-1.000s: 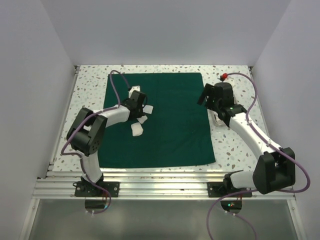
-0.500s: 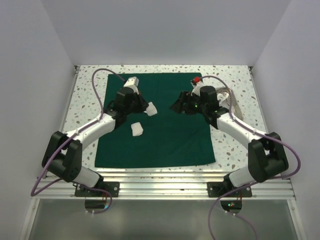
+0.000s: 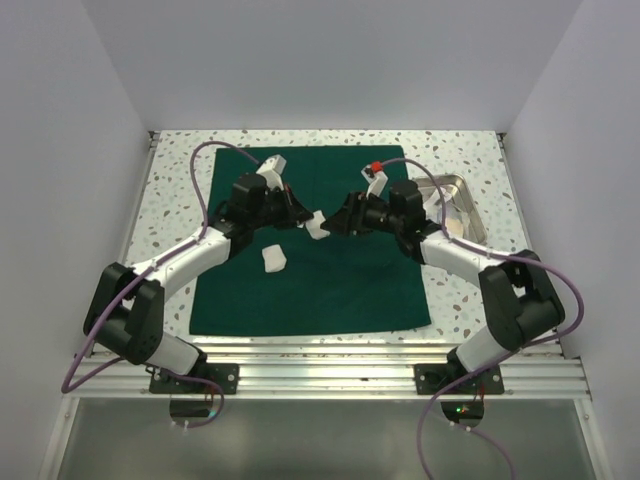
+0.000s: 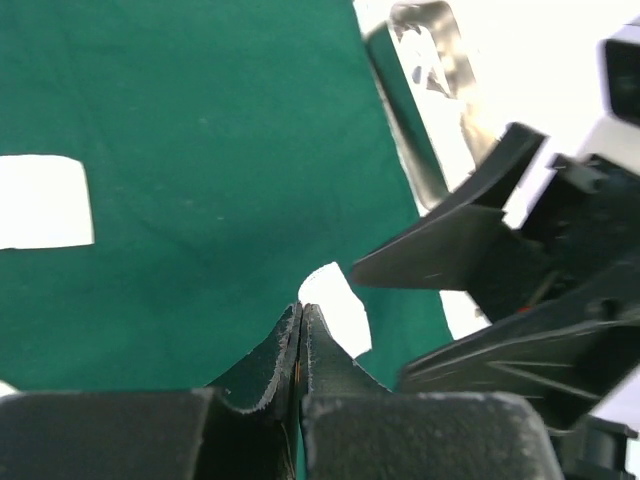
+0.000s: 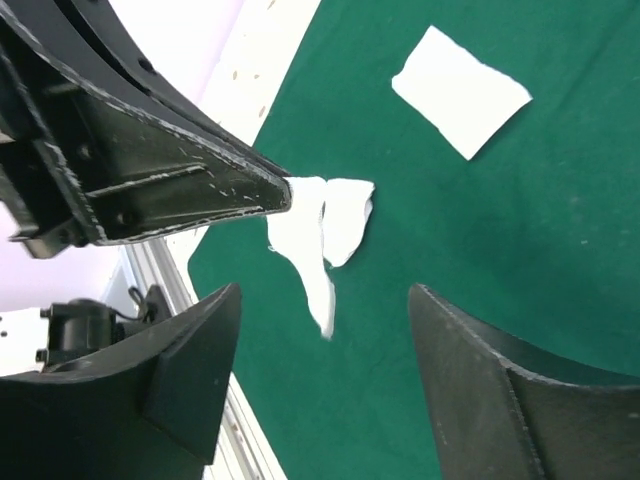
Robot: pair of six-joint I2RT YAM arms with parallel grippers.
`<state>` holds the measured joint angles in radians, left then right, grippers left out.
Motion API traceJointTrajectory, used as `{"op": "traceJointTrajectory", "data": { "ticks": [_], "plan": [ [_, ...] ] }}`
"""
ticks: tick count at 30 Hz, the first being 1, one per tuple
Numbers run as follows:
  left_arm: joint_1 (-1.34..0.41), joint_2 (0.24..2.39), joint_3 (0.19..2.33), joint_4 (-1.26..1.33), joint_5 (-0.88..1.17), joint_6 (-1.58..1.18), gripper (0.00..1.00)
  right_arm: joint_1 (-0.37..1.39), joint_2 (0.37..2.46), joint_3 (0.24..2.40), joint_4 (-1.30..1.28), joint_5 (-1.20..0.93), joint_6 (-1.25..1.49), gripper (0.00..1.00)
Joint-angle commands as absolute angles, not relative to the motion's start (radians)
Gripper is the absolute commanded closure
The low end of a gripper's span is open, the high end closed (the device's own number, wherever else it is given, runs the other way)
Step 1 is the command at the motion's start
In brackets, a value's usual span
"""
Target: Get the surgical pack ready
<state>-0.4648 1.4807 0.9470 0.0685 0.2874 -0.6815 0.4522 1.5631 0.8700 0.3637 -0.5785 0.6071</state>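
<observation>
The surgical pack's dark green drape (image 3: 345, 290) lies spread flat on the table. My left gripper (image 3: 306, 218) is shut on a corner of a white gauze packet (image 3: 318, 227), which hangs above the middle of the drape. In the left wrist view the packet (image 4: 336, 306) sticks out just past the shut tips (image 4: 301, 312). My right gripper (image 3: 339, 222) faces it from the right. It is open, and in the right wrist view (image 5: 325, 292) the hanging packet (image 5: 308, 238) dangles just ahead of its spread fingers, untouched. A second gauze packet (image 3: 273, 258) lies on the drape.
A shiny steel tray (image 3: 470, 196) sits on the speckled table, right of the drape and behind my right arm. White walls close in the table on three sides. A metal rail (image 3: 320, 355) runs along the near edge.
My left gripper lifted the gauze packet and carried it right, to the middle of the drape. My right arm swung left from over the tray to meet it, narrowing its jaws slightly.
</observation>
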Motion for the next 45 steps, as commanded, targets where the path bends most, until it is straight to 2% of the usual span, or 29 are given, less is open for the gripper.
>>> {"op": "traceJointTrajectory", "data": {
  "ticks": [1, 2, 3, 5, 8, 9, 10, 12, 13, 14, 16, 22, 25, 31, 34, 42, 43, 44, 45],
  "plan": [
    [-0.46, 1.471, 0.974, 0.147, 0.365, -0.721, 1.0, 0.472, 1.588, 0.919, 0.391, -0.606, 0.586, 0.3],
    [-0.46, 1.471, 0.974, 0.152, 0.368, -0.719, 1.0, 0.479, 1.594, 0.926, 0.385, -0.604, 0.586, 0.34],
    [-0.46, 1.47, 0.976, 0.152, 0.367, -0.721, 1.0, 0.48, 1.6, 0.93, 0.379, -0.606, 0.584, 0.45],
    [-0.46, 1.473, 0.977, 0.15, 0.371, -0.719, 1.0, 0.485, 1.612, 0.933, 0.387, -0.609, 0.592, 0.53],
    [-0.46, 1.47, 0.977, 0.161, 0.377, -0.724, 1.0, 0.488, 1.621, 0.937, 0.396, -0.62, 0.604, 0.8],
    [-0.46, 1.468, 0.974, 0.164, 0.38, -0.723, 1.0, 0.488, 1.62, 0.936, 0.399, -0.614, 0.606, 0.98],
    [-0.46, 1.467, 0.971, 0.166, 0.38, -0.716, 0.92, 0.488, 1.614, 0.927, 0.4, -0.604, 0.606, 1.0],
    [-0.46, 1.462, 0.968, 0.149, 0.365, -0.7, 0.73, 0.488, 1.585, 0.919, 0.399, -0.574, 0.606, 1.0],
    [-0.46, 1.459, 0.969, 0.129, 0.31, -0.684, 0.31, 0.486, 1.575, 0.916, 0.376, -0.539, 0.601, 1.0],
    [-0.46, 1.442, 0.968, 0.08, 0.278, -0.68, 0.21, 0.485, 1.563, 0.919, 0.358, -0.516, 0.597, 1.0],
    [-0.459, 1.419, 0.962, 0.046, 0.2, -0.66, 0.11, 0.479, 1.528, 0.928, 0.271, -0.436, 0.581, 1.0],
    [-0.454, 1.348, 0.945, -0.073, 0.04, -0.605, 0.0, 0.324, 1.485, 0.936, 0.192, -0.439, 0.604, 1.0],
    [-0.454, 1.324, 0.92, -0.13, -0.036, -0.58, 0.0, 0.153, 1.491, 0.953, 0.131, -0.463, 0.62, 1.0],
    [-0.453, 1.273, 0.822, -0.136, -0.123, -0.557, 0.0, -0.036, 1.5, 1.003, -0.064, -0.292, 0.589, 1.0],
    [-0.453, 1.267, 0.79, -0.133, -0.132, -0.554, 0.0, -0.049, 1.525, 1.06, -0.178, -0.137, 0.529, 1.0],
    [-0.453, 1.279, 0.721, -0.121, -0.161, -0.574, 0.0, -0.049, 1.636, 1.123, -0.247, 0.144, 0.512, 1.0],
    [-0.454, 1.276, 0.712, -0.115, -0.166, -0.58, 0.0, -0.049, 1.652, 1.141, -0.247, 0.158, 0.505, 0.97],
    [-0.454, 1.273, 0.691, -0.11, -0.172, -0.586, 0.0, -0.049, 1.672, 1.16, -0.258, 0.16, 0.497, 0.71],
    [-0.454, 1.273, 0.683, -0.104, -0.173, -0.591, 0.0, -0.051, 1.702, 1.179, -0.294, 0.156, 0.488, 0.65]
  ]
}}
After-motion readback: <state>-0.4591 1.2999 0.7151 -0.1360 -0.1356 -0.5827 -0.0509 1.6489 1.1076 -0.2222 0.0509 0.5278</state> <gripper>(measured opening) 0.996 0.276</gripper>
